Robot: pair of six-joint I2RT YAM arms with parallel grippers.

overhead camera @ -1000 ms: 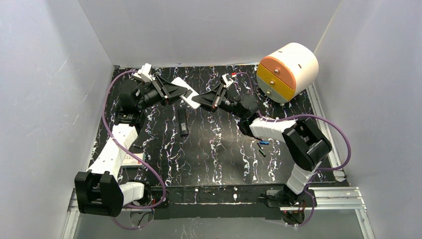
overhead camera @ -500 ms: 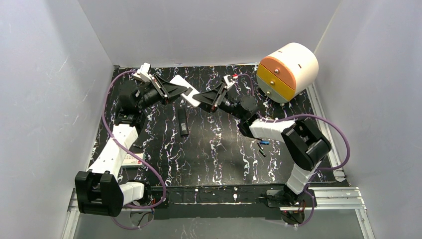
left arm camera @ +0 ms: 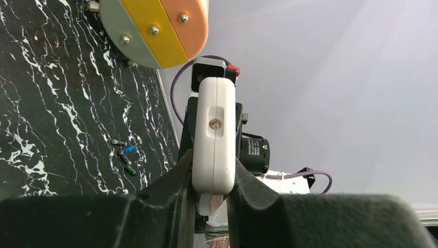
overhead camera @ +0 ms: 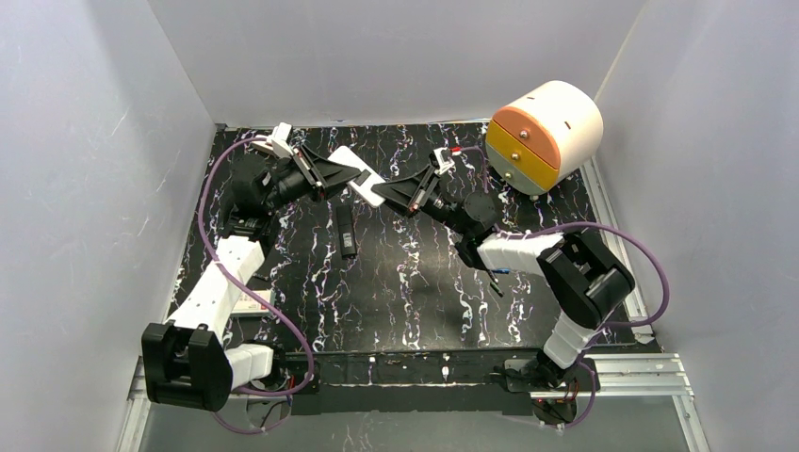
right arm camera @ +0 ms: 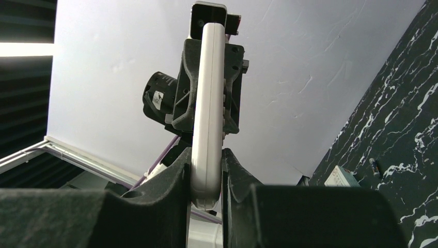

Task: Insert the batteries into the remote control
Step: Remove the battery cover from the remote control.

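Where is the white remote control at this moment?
In the top view, the white remote is held above the far side of the table, clamped between the left gripper and right gripper, beyond the black remote.

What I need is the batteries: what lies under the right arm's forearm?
The batteries lie on the table, poking out from under the right arm; the left wrist view shows black, blue and green cells. Whether more lie beneath the arm is hidden.

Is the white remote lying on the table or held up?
Held up: left gripper and right gripper clamp the remote at opposite ends.
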